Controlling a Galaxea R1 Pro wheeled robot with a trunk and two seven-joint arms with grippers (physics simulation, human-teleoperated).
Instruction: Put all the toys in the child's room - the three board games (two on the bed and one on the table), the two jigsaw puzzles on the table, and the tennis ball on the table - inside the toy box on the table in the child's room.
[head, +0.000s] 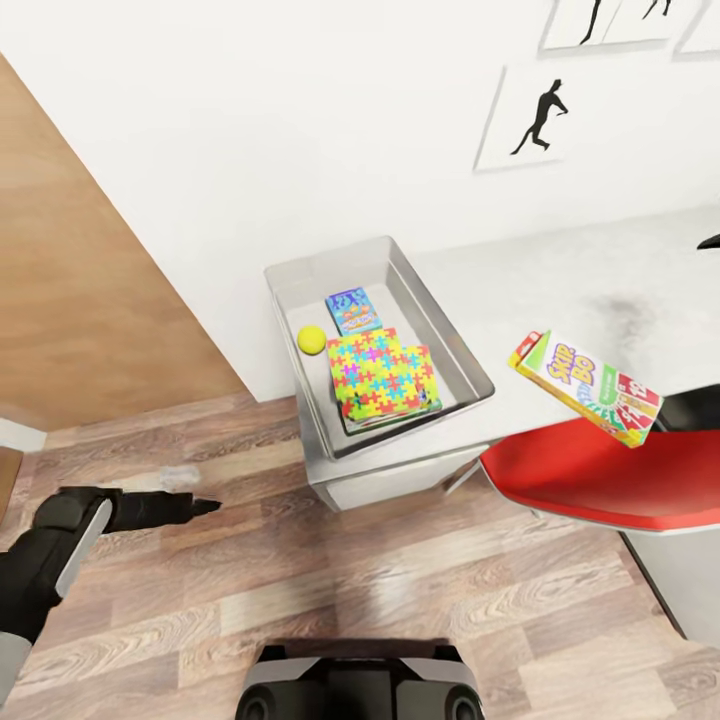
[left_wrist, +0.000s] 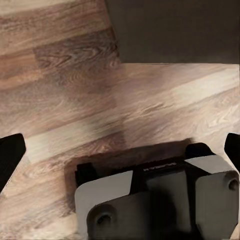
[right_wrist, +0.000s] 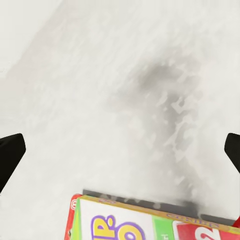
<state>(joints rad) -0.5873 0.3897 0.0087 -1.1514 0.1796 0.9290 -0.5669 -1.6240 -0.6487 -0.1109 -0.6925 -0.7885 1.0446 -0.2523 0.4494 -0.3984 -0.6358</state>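
The grey toy box (head: 455, 350) stands on the table's low end. In it lie a blue board game (head: 352, 310), the tennis ball (head: 311, 339) and the bright jigsaw puzzles (head: 383, 378), stacked. A green-red-yellow board game (head: 585, 388) lies on the table, jutting out over the edge above the chair; its lid (right_wrist: 150, 220) shows close below my right gripper (right_wrist: 120, 157). That gripper's fingertips (right_wrist: 10, 155) stand wide apart and do not clamp the box. My left gripper (head: 205, 507) is low over the floor, open (left_wrist: 120, 155) and empty.
The light grey table (head: 560, 270) runs along the white wall to the right. A red chair (head: 600, 480) is tucked under its edge. A wooden panel (head: 90, 280) stands at the left. My own base (head: 360, 685) is on the plank floor (head: 300, 600) before the desk.
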